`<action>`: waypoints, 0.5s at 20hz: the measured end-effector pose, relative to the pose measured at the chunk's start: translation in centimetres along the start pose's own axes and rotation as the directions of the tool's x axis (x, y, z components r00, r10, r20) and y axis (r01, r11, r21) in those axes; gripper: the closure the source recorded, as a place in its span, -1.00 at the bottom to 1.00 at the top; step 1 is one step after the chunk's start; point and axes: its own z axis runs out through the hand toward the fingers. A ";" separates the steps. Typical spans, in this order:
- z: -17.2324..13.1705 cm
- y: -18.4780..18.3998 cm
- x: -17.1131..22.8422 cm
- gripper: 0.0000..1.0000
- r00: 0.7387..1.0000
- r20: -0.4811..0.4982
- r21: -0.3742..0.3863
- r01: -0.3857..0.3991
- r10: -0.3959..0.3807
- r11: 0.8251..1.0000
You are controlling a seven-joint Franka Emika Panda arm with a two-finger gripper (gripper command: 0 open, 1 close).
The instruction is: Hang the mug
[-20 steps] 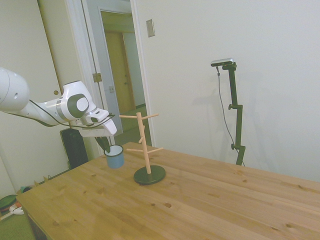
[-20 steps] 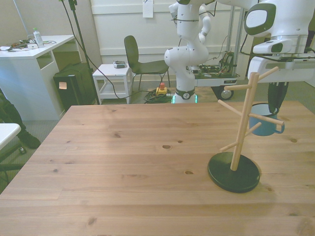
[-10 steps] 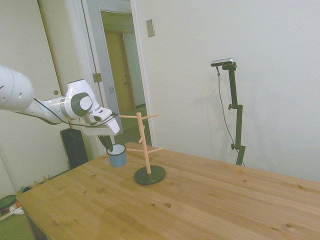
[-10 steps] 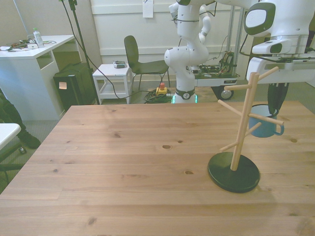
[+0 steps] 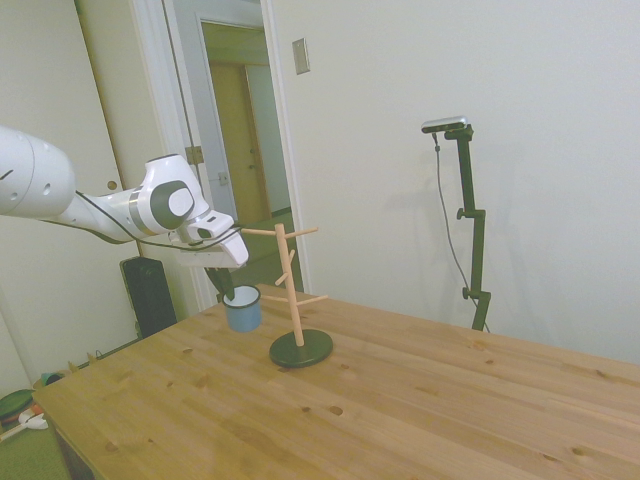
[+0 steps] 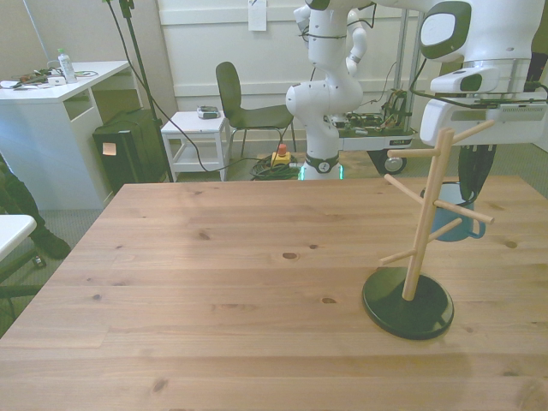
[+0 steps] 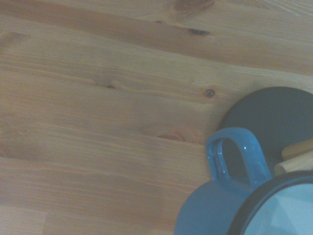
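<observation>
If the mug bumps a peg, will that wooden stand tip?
Probably it slides or rocks before tipping: the stand has a wide dark base, likely weighted. Its post is tall and thin, so a knock high up gives more leverage. The mug looks light, so a gentle bump seems safe.

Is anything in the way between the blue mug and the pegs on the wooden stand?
Nothing visible blocks it. The mug hangs from the pincer above the table, beside the peg stand. Only open air lies between its handle and the nearest lower peg.
</observation>
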 end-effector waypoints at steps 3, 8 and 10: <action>0.1 0.1 0.3 1.00 1.000 0.000 -0.002 -0.005 0.005 1.000; 0.6 1.1 1.5 1.00 1.000 -0.001 -0.012 -0.020 0.020 1.000; 0.8 1.5 2.0 1.00 1.000 0.000 -0.016 -0.026 0.026 1.000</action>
